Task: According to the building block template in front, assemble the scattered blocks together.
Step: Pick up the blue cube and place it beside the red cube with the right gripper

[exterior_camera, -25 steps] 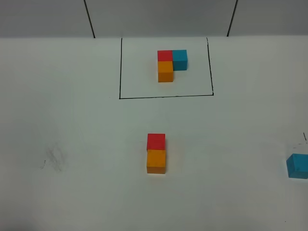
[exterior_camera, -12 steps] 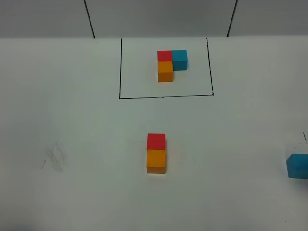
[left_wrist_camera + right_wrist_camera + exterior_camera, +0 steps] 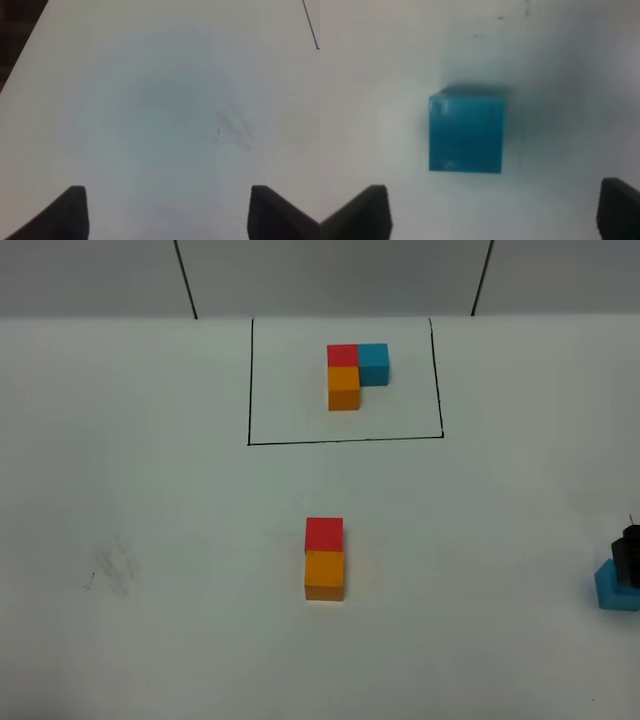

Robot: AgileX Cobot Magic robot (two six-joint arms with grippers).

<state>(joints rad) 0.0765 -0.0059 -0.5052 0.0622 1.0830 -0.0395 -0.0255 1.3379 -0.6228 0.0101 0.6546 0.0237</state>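
Observation:
The template sits in a black-lined square (image 3: 345, 440) at the back: a red block (image 3: 342, 355), a blue block (image 3: 374, 364) to its right and an orange block (image 3: 344, 388) in front. Mid-table a loose red block (image 3: 324, 534) touches a loose orange block (image 3: 325, 574) in front of it. A loose blue block (image 3: 614, 592) lies at the right edge and shows in the right wrist view (image 3: 466, 134). My right gripper (image 3: 492, 210) is open above it, with a black part of it at the frame edge (image 3: 628, 555). My left gripper (image 3: 167, 212) is open over bare table.
The white table (image 3: 150, 490) has a faint grey smudge (image 3: 115, 568) at the left, which also shows in the left wrist view (image 3: 235, 127). The table's left edge (image 3: 22, 60) shows in the left wrist view. A grey wall runs along the back.
My right gripper has come into the exterior view at the right edge, over the loose blue block. The blocks have not moved.

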